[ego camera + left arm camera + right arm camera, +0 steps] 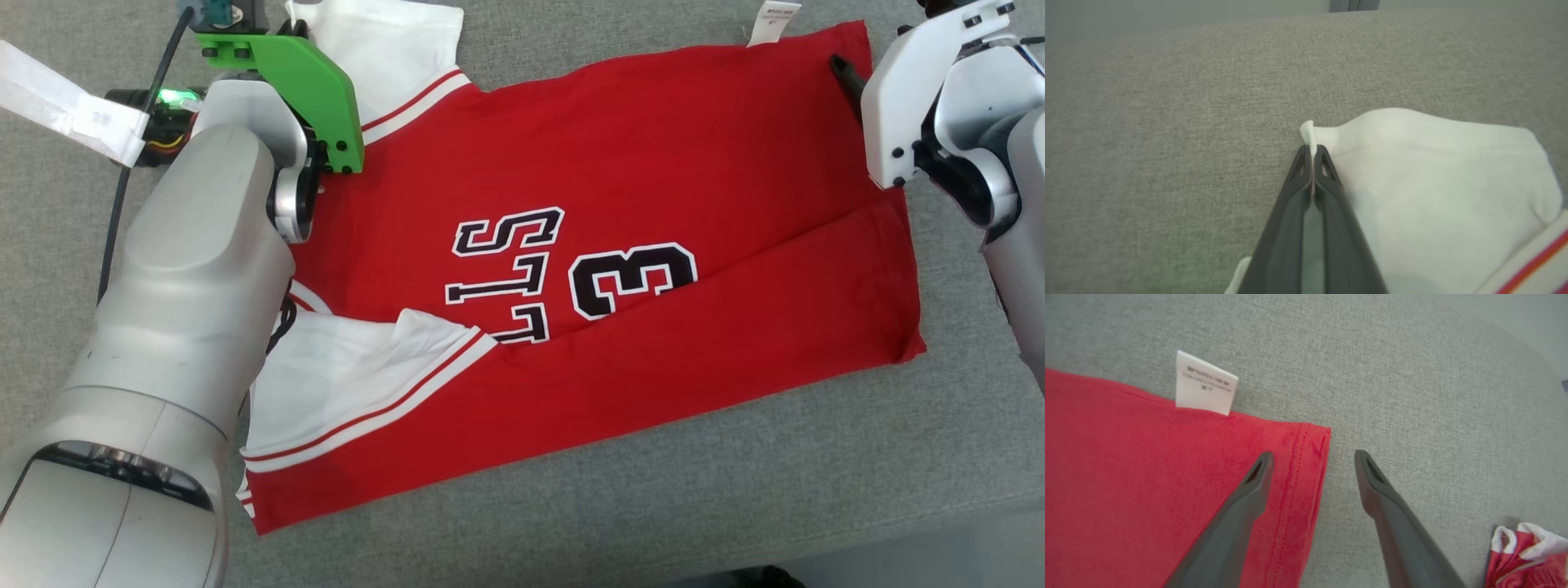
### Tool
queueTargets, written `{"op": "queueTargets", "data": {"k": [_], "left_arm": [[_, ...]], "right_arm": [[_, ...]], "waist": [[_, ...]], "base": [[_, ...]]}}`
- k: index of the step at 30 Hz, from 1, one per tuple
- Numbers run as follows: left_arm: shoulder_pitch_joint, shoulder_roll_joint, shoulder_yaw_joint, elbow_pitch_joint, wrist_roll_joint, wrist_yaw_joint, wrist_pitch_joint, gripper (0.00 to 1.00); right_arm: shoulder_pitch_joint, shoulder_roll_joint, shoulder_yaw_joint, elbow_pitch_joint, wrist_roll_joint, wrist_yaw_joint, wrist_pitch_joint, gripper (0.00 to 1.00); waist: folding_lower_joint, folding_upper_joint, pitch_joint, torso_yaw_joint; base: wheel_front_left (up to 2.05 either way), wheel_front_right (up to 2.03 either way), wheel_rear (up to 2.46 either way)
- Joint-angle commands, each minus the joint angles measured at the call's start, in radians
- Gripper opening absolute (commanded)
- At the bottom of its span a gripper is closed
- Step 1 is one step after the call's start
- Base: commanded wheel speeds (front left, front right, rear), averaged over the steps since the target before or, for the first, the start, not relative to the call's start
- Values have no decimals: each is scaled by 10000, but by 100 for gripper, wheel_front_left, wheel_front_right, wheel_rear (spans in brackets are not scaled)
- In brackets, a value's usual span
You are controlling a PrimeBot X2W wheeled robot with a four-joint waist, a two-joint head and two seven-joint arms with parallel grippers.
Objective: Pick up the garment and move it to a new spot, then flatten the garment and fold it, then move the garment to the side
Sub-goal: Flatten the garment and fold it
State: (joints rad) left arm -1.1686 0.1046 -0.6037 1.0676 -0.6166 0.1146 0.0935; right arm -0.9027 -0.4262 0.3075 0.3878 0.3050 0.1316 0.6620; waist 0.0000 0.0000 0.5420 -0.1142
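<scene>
Head view: garment [653,155] spread flat — red, white sleeves, lower edge folded.

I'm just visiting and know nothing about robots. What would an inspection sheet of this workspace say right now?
Surface: grey fabric surface, flat.
Job's things: red jersey spread out, near edge folded over, white tag at its far edge.
Clutter: small bunched red-and-white cloth lying apart from the jersey.
Pincers: left pincer shut on the edge of the white sleeve; right pincer open, straddling the jersey's corner.
Cables: black cable beside the left arm.
Surroundings: pale backdrop beyond the surface, blurred.
</scene>
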Motion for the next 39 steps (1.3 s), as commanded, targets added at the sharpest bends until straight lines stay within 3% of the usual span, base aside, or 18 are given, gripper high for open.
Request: {"op": "queueTargets", "data": {"k": [1, 9, 13, 14, 15, 17, 18, 25, 32, 39], "left_arm": [[24, -46, -54, 176, -16, -43, 5, 0], [-121, -156, -224, 402, -2, -207, -183, 0], [-174, -212, -305, 477, -13, -285, -258, 0], [-177, -217, -311, 500, -36, -300, -274, 0], [-174, -224, -319, 519, -51, -315, -345, 0], [-184, -234, -287, 501, -73, -314, -549, 0], [-267, -153, -220, 380, -37, -250, -1052, 0], [-245, 66, -2, -36, 164, 104, -3196, 0], [872, 112, 134, -944, 301, -69, -3593, 0], [3260, 553, 644, -3725, 991, 4, -3580, 0]], "right_arm": [[-339, -120, 220, 259, 62, -18, -77, 100], [-1262, -180, 922, 1808, 19, -20, -458, 100], [-1264, -43, 1383, 2391, 632, 3, -339, 98], [-1225, -50, 1507, 2508, 770, 5, -271, 28], [-1187, -97, 1603, 2601, 938, 5, -258, 0], [-1225, -228, 1525, 2786, 1087, -17, -461, 0], [-1328, -285, 1264, 2885, 1030, -29, -1042, 0], [-1565, -10, 732, 3607, 563, -29, -2445, 0], [-1124, 278, 840, 4220, 481, -22, -3287, 0], [-371, 93, 1214, 4389, 564, -22, -4200, 0]], "waist": [[0, 0, 104, 62], [0, 0, 319, 194], [0, 0, 361, 290], [0, 0, 364, 305], [0, 0, 364, 322], [0, 0, 347, 351], [0, 0, 310, 384], [0, 0, -158, 473], [0, 0, -955, 755], [0, 0, -1786, 1140]], "base": [[0, 0, 0], [0, 0, 0], [0, 0, 0], [0, 0, 0], [0, 0, 0], [0, 0, 0], [0, 0, 0], [0, 0, 0], [0, 0, 0], [0, 0, 0]]}}
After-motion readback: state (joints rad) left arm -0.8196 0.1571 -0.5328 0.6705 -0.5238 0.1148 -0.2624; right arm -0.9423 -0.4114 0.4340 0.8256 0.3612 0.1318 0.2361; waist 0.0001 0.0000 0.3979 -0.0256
